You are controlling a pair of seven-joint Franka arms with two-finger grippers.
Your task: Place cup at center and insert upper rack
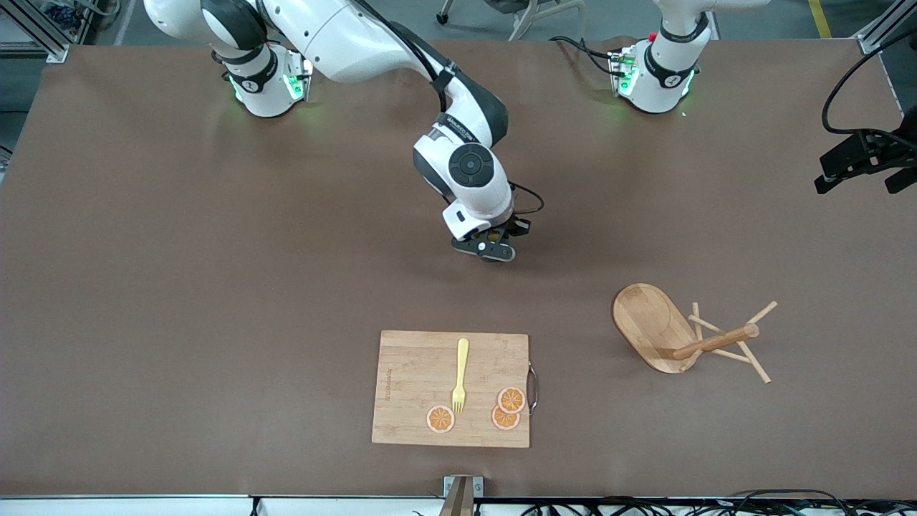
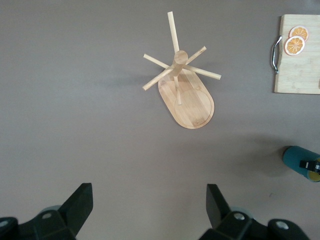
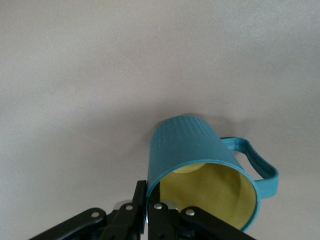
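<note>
Front view: right hand [image 1: 494, 247] hangs low over mid-desk [image 1: 179, 287], fingers pinched on the cup [image 3: 200, 165] rim; cup is mostly hidden here. Right wrist view shows the teal cup gripped at its rim, yellow inside facing the camera. Cutting board [image 1: 451, 390] sits nearer the camera, with a yellow fork [image 1: 460, 376] and three orange slices [image 1: 506, 408]. Upper rack [image 1: 673, 333] stands upright on its base toward the left arm's end. Left hand [image 2: 150, 215] waits above it, fingers spread, holding nothing.

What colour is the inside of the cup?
Mustard yellow inside the teal cup; the right wrist view shows it best.
</note>
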